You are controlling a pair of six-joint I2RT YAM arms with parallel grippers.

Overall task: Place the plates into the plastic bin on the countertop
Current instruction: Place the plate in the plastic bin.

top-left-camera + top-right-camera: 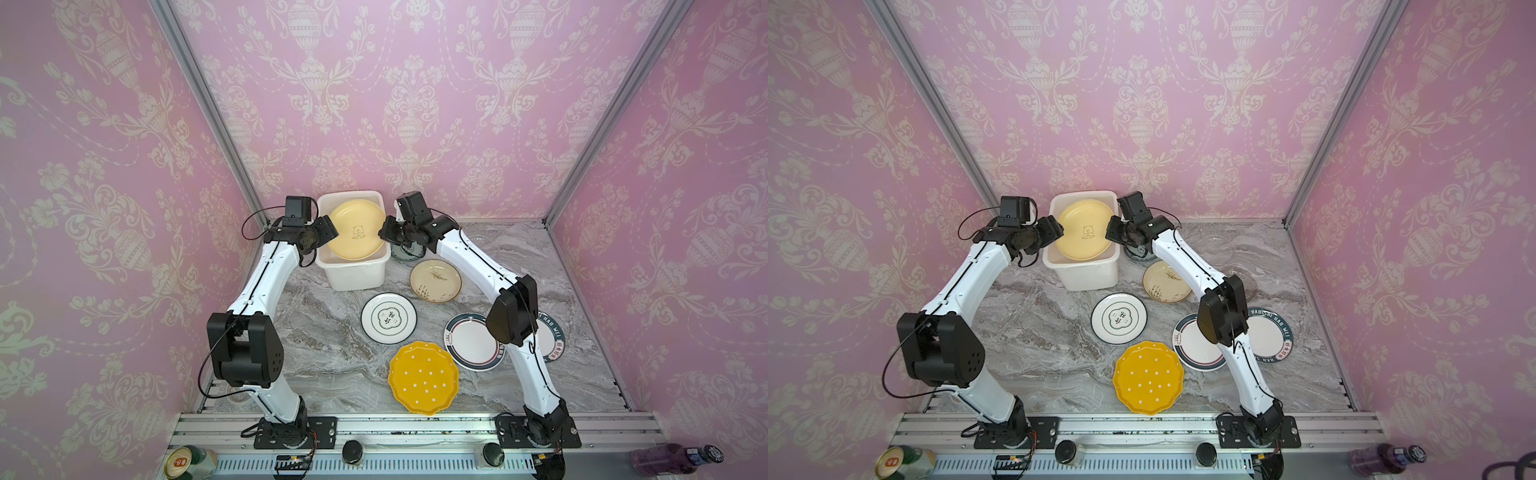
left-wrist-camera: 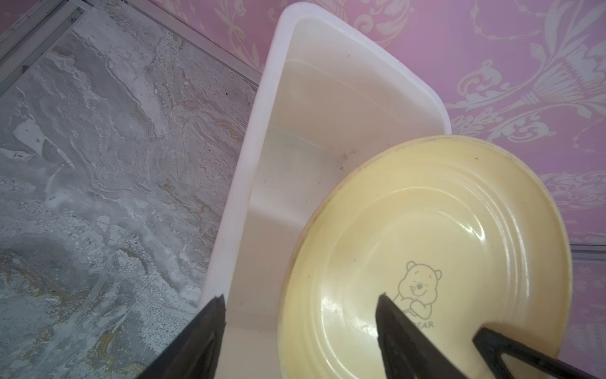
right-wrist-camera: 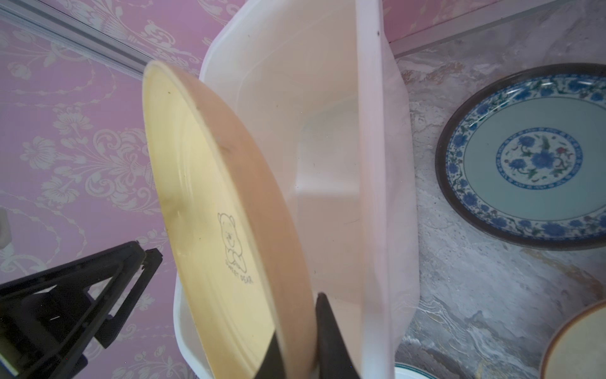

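Overhead, pink walls (image 1: 415,104) are enclosing the marble countertop (image 1: 332,345); the right arm (image 1: 511,316) is half-hiding a rimmed plate (image 1: 471,345); right gripper (image 1: 384,237) is clamping the bear plate (image 1: 357,228), left gripper (image 1: 331,230) gaping.

Tilted cream plate (image 1: 356,228) blocks the bin (image 1: 355,277) mouth.

My bin (image 1: 353,274) sits at the back of the countertop (image 1: 324,353), with the left gripper (image 1: 330,232) on its left and the right gripper (image 1: 383,237) on its right. The right one holds a plate (image 1: 356,229) tilted in the bin's mouth. The other plates (image 1: 388,318) lie flat before the bin and to its right, some partly under my right arm (image 1: 469,257).
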